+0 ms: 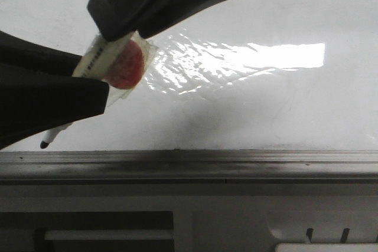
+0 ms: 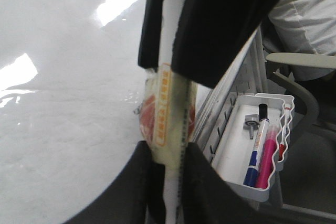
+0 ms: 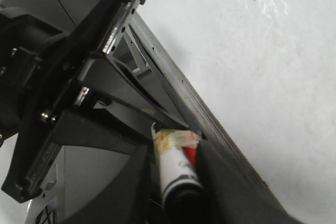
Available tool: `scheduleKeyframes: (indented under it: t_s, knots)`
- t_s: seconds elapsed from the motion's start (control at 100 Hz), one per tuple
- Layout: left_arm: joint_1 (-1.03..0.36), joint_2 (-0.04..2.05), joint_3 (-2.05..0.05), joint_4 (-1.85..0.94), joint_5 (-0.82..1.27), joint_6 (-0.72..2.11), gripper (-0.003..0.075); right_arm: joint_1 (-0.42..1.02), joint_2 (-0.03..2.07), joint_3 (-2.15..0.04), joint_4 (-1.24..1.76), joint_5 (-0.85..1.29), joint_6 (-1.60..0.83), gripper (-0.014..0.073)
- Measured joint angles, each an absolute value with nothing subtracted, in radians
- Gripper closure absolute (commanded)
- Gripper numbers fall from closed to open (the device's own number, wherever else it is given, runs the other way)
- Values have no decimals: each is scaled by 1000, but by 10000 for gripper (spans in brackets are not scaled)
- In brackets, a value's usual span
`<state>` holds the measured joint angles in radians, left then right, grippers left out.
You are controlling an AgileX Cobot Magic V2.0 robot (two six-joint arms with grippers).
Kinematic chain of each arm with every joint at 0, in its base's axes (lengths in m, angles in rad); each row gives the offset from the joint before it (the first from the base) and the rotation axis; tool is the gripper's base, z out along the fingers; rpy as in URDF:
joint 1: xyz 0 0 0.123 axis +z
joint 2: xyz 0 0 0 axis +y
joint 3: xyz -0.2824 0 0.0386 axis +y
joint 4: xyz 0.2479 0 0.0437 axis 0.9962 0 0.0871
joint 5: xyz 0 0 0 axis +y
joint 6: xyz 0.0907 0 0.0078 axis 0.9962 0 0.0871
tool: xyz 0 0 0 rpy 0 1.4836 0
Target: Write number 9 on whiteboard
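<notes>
At the left of the front frame, the left pincer [image 1: 103, 66] pinches a tape-wrapped marker [image 1: 88, 95], tip down in the air; the right pincer's grip I cannot tell.

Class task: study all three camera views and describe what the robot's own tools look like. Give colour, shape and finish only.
Both tools are matt black. In the front view the left tool shows as broad, smooth, dark wedges. In its wrist view, its fingers look flat and wide. The right tool's fingers are a dark blur in its wrist view; the left tool has an angular black bracket with silver screw heads and shiny metal edges. No cables or labels are visible.
</notes>
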<state>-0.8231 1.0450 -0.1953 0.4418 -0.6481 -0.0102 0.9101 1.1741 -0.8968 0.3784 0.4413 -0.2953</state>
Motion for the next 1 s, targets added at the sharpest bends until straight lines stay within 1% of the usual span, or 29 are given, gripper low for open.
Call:
scheduleKeyframes:
  t_s: [0.09,0.14,0.19,0.2,0.22,0.26,0.27,0.29,0.33,0.37,0.48,0.58,0.83,1.0]
  knots:
    - [-823,1045,-195,446,-648,-8,731,910,1176,-897,378,441,-295,630]
    - [-823,1045,-195,447,-648,-8,692,910,1176,-897,378,439,-295,659]
    - [-823,1045,-195,448,-646,-8,612,910,1176,-897,378,439,-295,670]
    - [-823,1045,-195,448,-646,-8,612,910,1176,-897,378,439,-295,671]
    - [-823,1045,-195,448,-646,-8,566,910,1176,-897,378,439,-295,671]
    - [-823,1045,-195,448,-646,-8,498,910,1176,-897,378,439,-295,671]
    - [-823,1045,-195,448,-646,-8,498,910,1176,-897,378,439,-295,671]
    - [-823,1045,-195,448,-646,-8,460,910,1176,-897,378,439,-295,671]
    - [-823,1045,-195,448,-646,-8,416,910,1176,-897,378,439,-295,671]
    - [-823,1045,-195,448,-646,-8,392,910,1176,-897,378,438,-295,671]
    - [-823,1024,-195,448,-646,-25,385,910,1176,-897,378,438,-295,671]
    - [-823,962,-193,441,-623,-36,385,910,1176,-897,378,438,-295,671]
    - [-823,678,-189,323,-385,-37,385,880,1176,-897,378,399,-297,670]
    - [-823,521,-189,270,-325,-37,385,838,1176,-905,378,354,-297,670]
